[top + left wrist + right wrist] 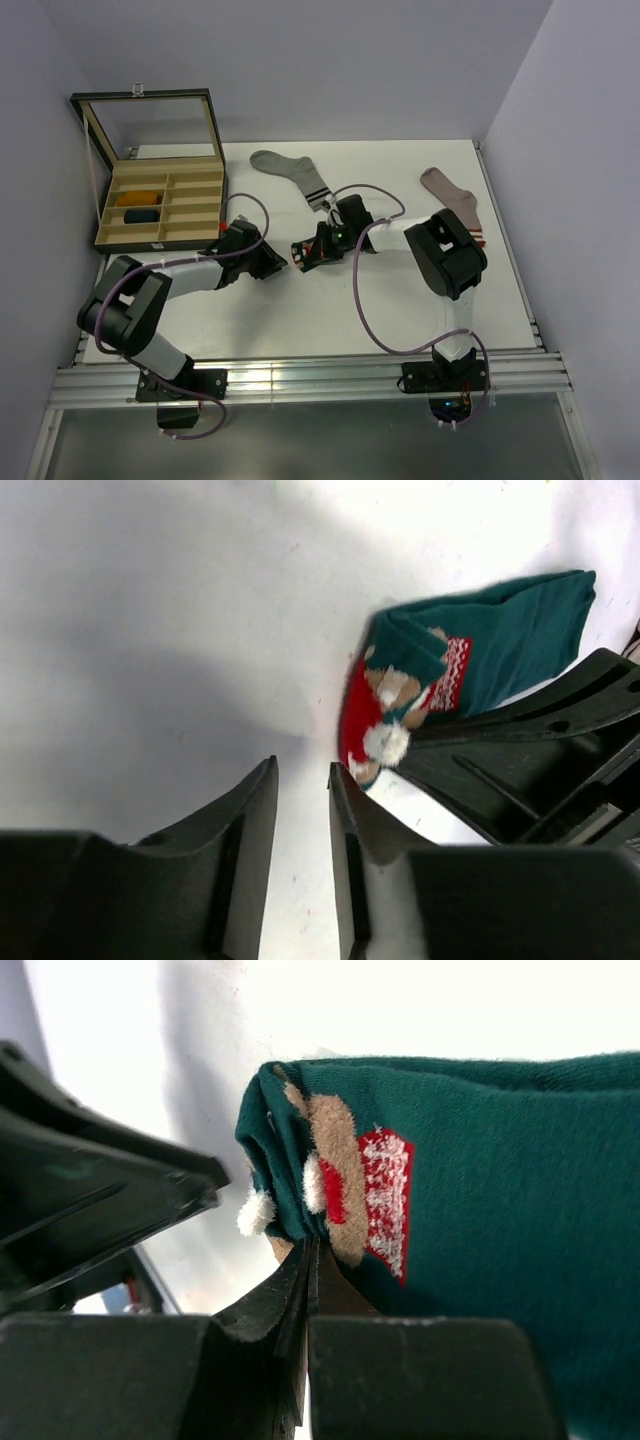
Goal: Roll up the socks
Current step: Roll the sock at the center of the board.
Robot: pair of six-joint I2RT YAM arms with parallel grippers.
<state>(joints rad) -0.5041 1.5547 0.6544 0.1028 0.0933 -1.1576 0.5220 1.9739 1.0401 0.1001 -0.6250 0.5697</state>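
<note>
Jaws of the right gripper [310,1252] are pressing fully together, their tips meeting at the folded end of the dark teal ankle sock with a red, white and tan Christmas figure [480,1160]. Whether any cloth is being pinched between them I cannot tell. That sock is lying on the white tabletop [300,320] near its middle, between the two grippers, its figured end bunching into a partial fold and the rest stretching away flat. Just beside that bunched end, the left gripper [302,772] is standing with its jaws slightly parted, gripping nothing, with bare table showing through the gap. Further out, at the table's far left, a dark-framed wooden box with a raised glass lid [190,212] is sitting open. A mustard-orange rolled sock [143,196] and a navy rolled sock [141,214] are resting in neighbouring compartments of its left column. A grey sock with dark stripes [290,172] and a pinkish-beige sock with a red-striped cuff [452,200] are lying flat towards the far edge, well apart.
</note>
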